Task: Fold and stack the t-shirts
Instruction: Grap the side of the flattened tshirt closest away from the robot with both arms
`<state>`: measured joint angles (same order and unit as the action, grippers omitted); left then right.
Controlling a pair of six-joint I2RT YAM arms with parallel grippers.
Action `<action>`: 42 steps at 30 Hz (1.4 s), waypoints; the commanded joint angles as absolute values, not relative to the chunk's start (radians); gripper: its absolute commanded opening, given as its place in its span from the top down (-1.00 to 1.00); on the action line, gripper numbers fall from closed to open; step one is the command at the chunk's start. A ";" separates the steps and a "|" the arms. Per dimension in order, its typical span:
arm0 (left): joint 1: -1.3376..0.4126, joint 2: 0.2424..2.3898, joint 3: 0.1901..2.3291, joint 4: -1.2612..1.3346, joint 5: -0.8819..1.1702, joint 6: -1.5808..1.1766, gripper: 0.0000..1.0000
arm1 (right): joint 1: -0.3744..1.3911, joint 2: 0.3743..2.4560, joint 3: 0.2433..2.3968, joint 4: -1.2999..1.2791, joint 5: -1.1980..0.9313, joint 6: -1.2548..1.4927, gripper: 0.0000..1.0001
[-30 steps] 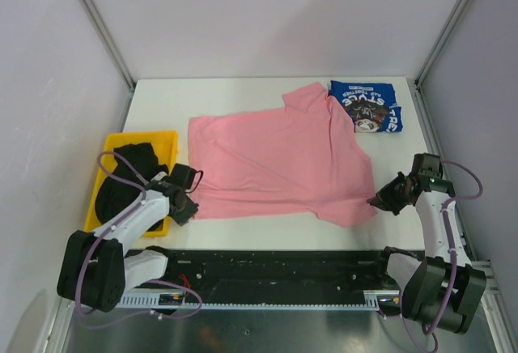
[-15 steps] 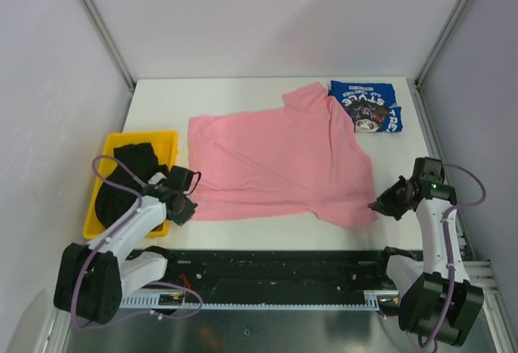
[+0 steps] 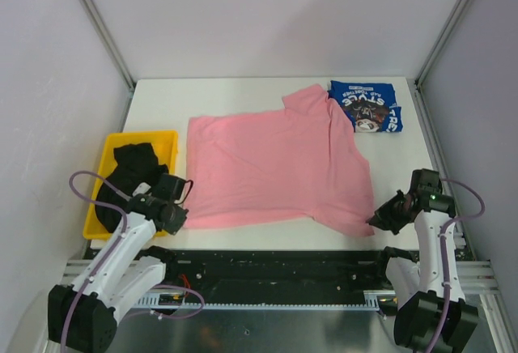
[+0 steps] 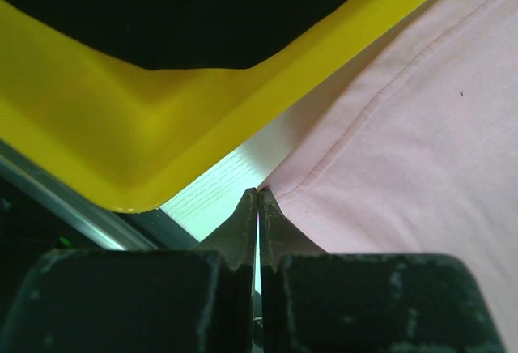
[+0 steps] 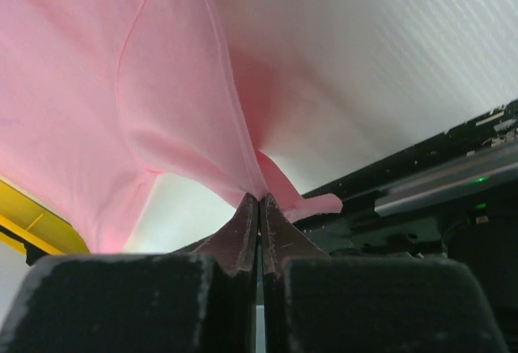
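Holding pink tee point(image 3: 275, 167), flat mid-worktop point(image 3: 243, 94), by near hem corner and near sleeve end, left jaws and right jaws both clamped shut on it (thin bite on left, probably). Lift level, keep near side taut, fold evenly toward far edge.

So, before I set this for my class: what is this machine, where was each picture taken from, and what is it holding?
It is two robot arms bolted side by side, each ending in a two-finger gripper. The wide picture looks down from above and behind them. The two close-ups come from cameras on the wrists.

On the white table lie a spread-out pink t-shirt, a folded blue t-shirt and a yellow bin holding black t-shirts.

The left gripper and the right gripper are each pinched shut on a near corner of the pink one.
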<state>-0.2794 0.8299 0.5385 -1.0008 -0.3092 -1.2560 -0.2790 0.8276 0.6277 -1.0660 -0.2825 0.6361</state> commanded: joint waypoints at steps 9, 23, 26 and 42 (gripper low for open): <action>-0.290 0.830 0.639 -1.097 -0.427 -1.242 1.00 | -0.267 0.795 0.633 -1.121 -0.335 0.663 1.00; -0.289 1.200 0.843 -0.823 -0.460 -0.904 1.00 | -0.210 1.196 0.838 -0.755 -0.334 0.676 1.00; -0.283 1.295 0.879 -0.782 -0.464 -0.883 1.00 | -0.195 1.308 0.881 -0.693 -0.345 0.673 1.00; -0.223 1.450 0.967 -0.721 -0.469 -0.870 1.00 | -0.178 1.512 0.956 -0.565 -0.336 0.659 1.00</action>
